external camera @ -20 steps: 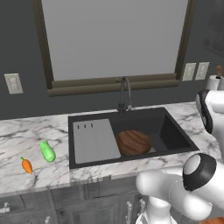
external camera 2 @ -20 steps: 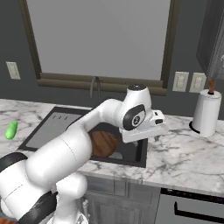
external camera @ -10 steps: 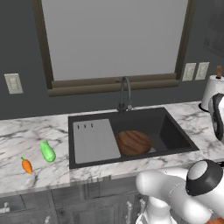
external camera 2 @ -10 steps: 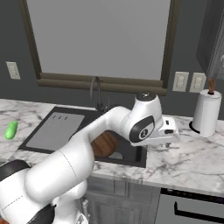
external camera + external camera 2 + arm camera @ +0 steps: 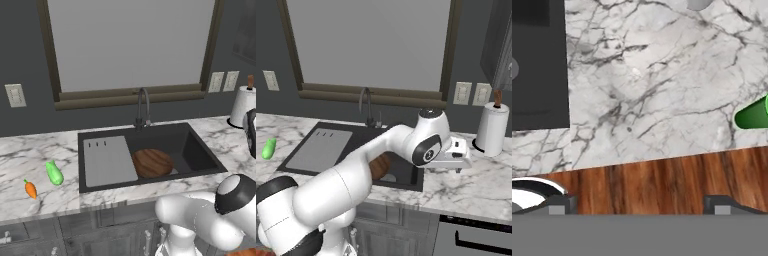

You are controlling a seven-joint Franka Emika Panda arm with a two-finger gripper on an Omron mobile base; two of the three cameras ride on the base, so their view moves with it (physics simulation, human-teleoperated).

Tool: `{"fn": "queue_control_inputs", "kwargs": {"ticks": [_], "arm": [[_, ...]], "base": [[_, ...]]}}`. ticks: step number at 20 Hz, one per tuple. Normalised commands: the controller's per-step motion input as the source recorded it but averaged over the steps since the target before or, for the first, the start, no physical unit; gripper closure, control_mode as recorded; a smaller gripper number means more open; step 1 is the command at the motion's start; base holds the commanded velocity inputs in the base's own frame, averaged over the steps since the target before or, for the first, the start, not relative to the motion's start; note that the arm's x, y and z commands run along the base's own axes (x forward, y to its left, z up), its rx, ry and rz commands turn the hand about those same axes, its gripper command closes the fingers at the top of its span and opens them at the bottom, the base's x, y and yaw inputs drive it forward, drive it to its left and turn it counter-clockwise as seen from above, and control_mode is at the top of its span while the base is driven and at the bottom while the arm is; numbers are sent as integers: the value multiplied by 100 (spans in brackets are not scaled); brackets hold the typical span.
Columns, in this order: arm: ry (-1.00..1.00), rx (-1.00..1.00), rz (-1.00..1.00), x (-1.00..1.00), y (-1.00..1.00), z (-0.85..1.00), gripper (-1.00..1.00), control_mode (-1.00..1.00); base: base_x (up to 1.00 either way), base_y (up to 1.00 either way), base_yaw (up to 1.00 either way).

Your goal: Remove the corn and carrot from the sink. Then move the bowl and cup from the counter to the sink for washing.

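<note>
Two vegetables, corn [image 5: 54, 172] and carrot [image 5: 30, 189], lie on the desk [image 5: 30, 160] left of the sink [image 5: 197, 152], bowl [image 5: 152, 162] inside it, so the spread-open claw [image 5: 458, 159] hovers right, likely seeking the cup [image 5: 754, 115].

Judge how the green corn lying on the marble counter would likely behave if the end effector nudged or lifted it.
The corn is a rounded oblong lying on its side on the flat counter, so a sideways nudge would probably roll it. Its glossy sheen suggests a somewhat slippery grip. It looks small, so likely light, and it lies apart from the carrot.
</note>
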Motion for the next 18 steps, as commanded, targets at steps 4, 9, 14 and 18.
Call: {"fn": "queue_control_inputs", "kwargs": {"ticks": [4,9,14,18], "arm": [[0,0,-9,-5,-40,0,-100,-100],[-1,0,-6,-9,-35,0,-100,-100],[-1,0,-2,-5,-33,0,-100,-100],[-4,0,0,-7,-31,-1,-100,-100]], "base": [[0,0,0],[0,0,0],[0,0,0],[0,0,0]]}}
